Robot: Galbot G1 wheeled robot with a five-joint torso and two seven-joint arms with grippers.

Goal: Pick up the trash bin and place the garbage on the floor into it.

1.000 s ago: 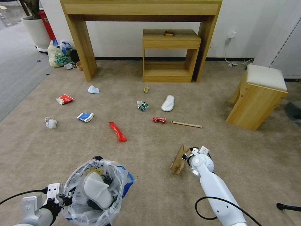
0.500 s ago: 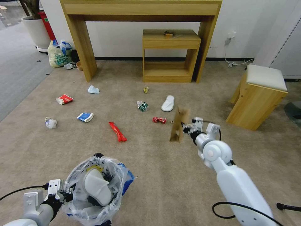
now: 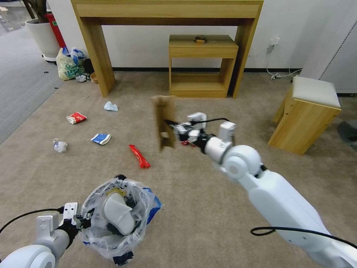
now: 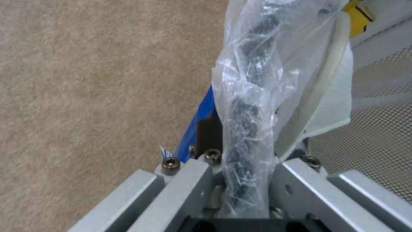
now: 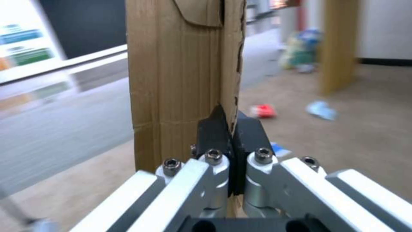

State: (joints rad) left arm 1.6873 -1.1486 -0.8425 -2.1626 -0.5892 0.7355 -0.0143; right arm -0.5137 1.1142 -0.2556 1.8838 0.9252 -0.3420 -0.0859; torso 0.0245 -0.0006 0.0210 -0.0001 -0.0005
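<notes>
The trash bin (image 3: 115, 219), black with a clear printed bag, hangs at the lower left with a white slipper (image 3: 119, 214) inside. My left gripper (image 3: 80, 221) is shut on its rim; the left wrist view shows the bag-covered rim (image 4: 253, 96) pinched in the left gripper (image 4: 240, 151). My right gripper (image 3: 174, 130) is shut on an upright piece of brown cardboard (image 3: 163, 121), held above the carpet, up and to the right of the bin. In the right wrist view the right gripper (image 5: 229, 125) clamps the cardboard (image 5: 184, 64). A red wrapper (image 3: 139, 156), blue carton (image 3: 101, 138), red carton (image 3: 76, 117) and tissues (image 3: 60, 145) lie on the floor.
A tall wooden console (image 3: 167, 15) and a small side table (image 3: 202, 48) stand against the far wall. A padded stool (image 3: 308, 111) is at the right. A yellowish shopping bag (image 3: 68, 65) and a plant pot (image 3: 41, 35) sit at the far left.
My right arm has lifted the cardboard off the carpet and swung it up and to the left. The bin in my left gripper has shifted slightly.
</notes>
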